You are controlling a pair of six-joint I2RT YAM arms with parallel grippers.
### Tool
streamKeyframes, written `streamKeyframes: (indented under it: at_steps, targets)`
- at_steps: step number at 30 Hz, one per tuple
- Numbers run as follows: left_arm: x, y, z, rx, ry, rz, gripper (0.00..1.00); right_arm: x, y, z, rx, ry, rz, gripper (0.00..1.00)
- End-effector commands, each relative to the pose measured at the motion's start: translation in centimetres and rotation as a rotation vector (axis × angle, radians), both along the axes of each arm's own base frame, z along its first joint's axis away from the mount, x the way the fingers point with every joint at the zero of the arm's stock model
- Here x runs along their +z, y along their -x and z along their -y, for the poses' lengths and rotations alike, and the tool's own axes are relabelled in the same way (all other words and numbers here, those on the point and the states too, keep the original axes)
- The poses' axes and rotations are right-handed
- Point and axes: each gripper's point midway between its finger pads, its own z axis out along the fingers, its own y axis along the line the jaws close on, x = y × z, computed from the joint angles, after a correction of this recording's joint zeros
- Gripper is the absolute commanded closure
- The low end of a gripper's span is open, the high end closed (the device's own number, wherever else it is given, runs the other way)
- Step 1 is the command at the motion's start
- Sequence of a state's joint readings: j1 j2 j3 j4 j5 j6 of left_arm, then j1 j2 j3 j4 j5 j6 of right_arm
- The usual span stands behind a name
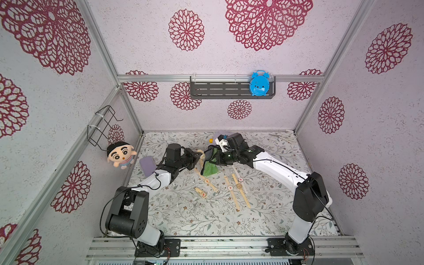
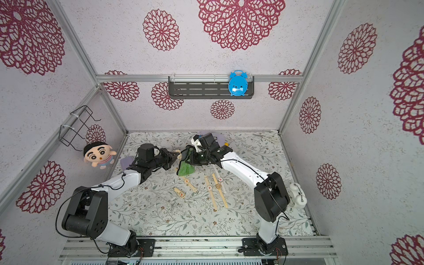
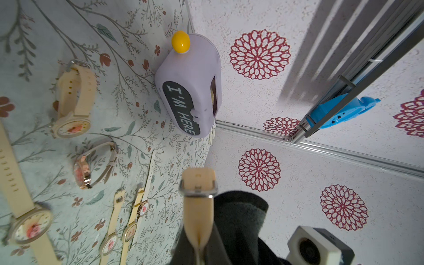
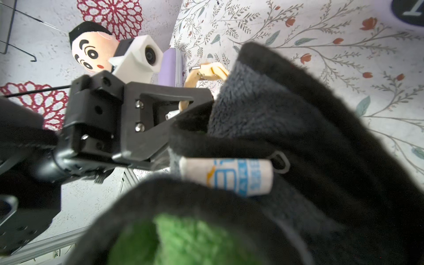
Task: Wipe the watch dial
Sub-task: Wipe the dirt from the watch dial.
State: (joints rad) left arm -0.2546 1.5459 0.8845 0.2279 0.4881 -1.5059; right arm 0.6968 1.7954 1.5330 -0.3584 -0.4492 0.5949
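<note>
- Beige strap is showing between the clamped jaws of the left gripper [image 1: 197, 156], which is grasping the watch [image 3: 198, 220] by its band, with the buckle end sticking out past the tips.
- The right gripper [image 1: 215, 158] is pinching a dark grey and green cloth [image 1: 210, 169], which is bunching around its tips.
- The cloth is touching the held watch and covering the dial, which cannot be seen.
- On the arm-base side of the cloth, several spare watches [image 1: 230, 188] are lying flat on the floral table cover [image 1: 206, 218].
- Just behind the cloth, a lilac box [image 3: 190, 85] is standing by the back wall.
- Well to the left of the cloth, a plush doll [image 1: 120, 154] is resting against the side wall.
</note>
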Motion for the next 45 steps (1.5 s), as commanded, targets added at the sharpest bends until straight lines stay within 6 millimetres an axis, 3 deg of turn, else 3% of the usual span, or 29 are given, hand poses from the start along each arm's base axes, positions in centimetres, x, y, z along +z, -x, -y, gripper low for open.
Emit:
streamKeyframes:
  at_steps: [1, 5, 15, 24, 31, 38, 45]
  targets:
    - [2.6, 0.2, 1.8, -0.022, 0.151, -0.038, 1.0, 1.6, -0.8, -1.3, 0.013, -0.052, 0.044, 1.0]
    - [3.5, 0.6, 3.0, -0.042, 0.168, -0.031, 1.0, 0.7, -1.9, -2.0, 0.011, -0.044, 0.046, 1.0]
    - [1.8, 2.6, 4.9, -0.133, 0.106, -0.079, 1.0, 3.6, -6.3, -3.3, 0.01, -0.041, 0.117, 1.0]
    - [-1.9, 6.7, 3.5, -0.319, -0.217, -0.171, 1.0, 6.3, -9.5, -1.4, -0.017, -0.043, 0.152, 1.0]
    - [-2.8, 8.0, 1.9, -0.315, -0.255, -0.196, 1.0, 8.0, -10.9, 1.8, -0.068, -0.04, 0.168, 1.0]
    - [-0.8, 5.7, 0.4, -0.189, -0.137, -0.149, 1.0, 6.6, -9.4, 3.8, -0.076, -0.01, 0.151, 1.0]
    - [0.2, 3.1, -1.0, -0.087, -0.04, -0.12, 1.0, 3.8, -5.2, 4.2, -0.058, -0.005, 0.105, 1.0]
